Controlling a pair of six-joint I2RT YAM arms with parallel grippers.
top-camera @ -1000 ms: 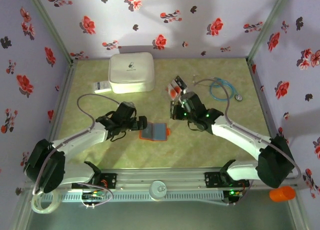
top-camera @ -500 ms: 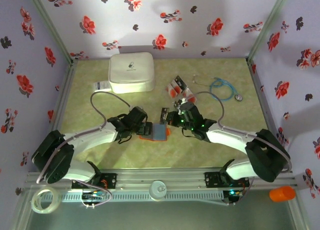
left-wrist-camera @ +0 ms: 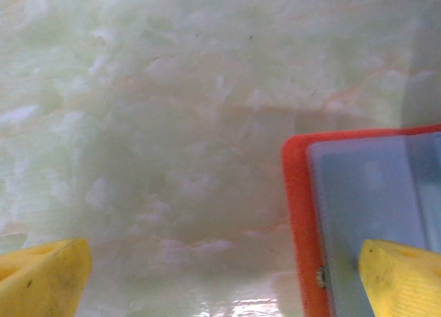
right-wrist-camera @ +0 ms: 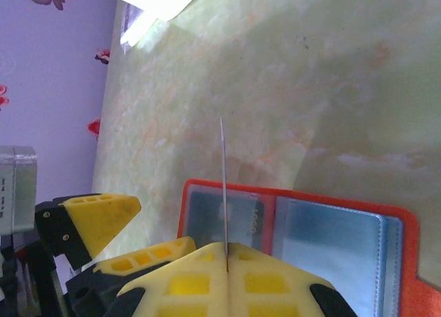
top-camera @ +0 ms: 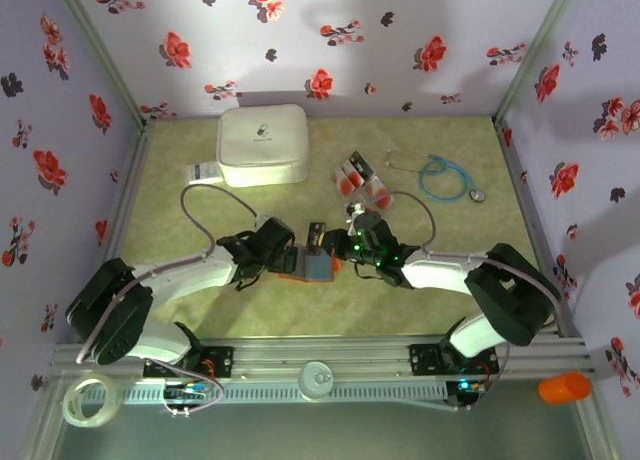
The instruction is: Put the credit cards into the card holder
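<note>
The small flat orange-red card holder, lined with bluish-grey clear plastic, lies open at the middle of the pale green marbled desk, between the two arms.

The left pincer has its yellow fingertips spread wide apart and grips nothing. One fingertip sits over the lining at the holder's edge, the other over bare desk.

The right pincer is pressed together on a thin dark grey and white credit card. The card sticks straight out from the fingertips, seen edge-on in the right wrist view, over the holder's left-hand pocket. I cannot tell whether the card touches the holder.

The other small flat credit cards, dark grey and white with red-orange marks, lie together farther back on the desk, well apart from the holder.

A big white rounded case sits at the back left, with a white barcode label just beside it. A stethoscope with light blue tubing lies at the back right. An orange cylinder lies beyond the front rail on the right, and a roll of clear tape on the left.
</note>
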